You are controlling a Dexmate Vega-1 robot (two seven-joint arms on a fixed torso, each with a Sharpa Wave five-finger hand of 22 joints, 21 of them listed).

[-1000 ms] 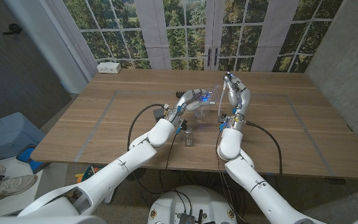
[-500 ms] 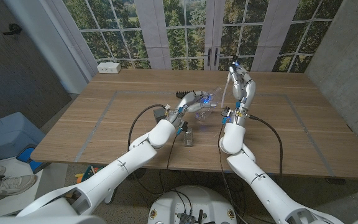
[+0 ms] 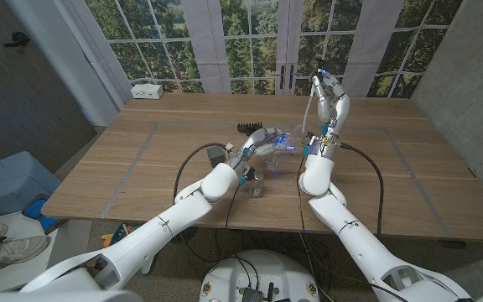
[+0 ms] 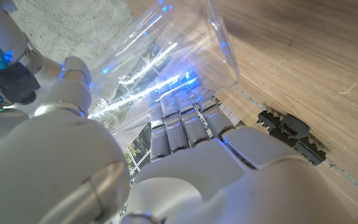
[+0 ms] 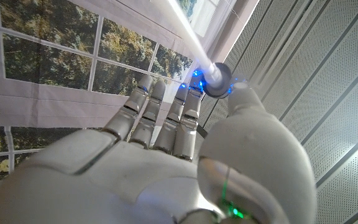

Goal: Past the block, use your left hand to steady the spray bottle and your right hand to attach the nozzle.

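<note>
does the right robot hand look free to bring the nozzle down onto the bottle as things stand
Probably yes. The right robot hand holds the nozzle raised above the table, nothing visibly between it and the spray bottle, which the left robot hand grips.

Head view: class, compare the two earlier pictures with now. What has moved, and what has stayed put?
The right hand has risen higher, carrying the nozzle with its tube up and away from the spray bottle. The left hand still holds the bottle low over the table; the small block has not moved.

No readable text, labels, brands or numbers anywhere
</note>
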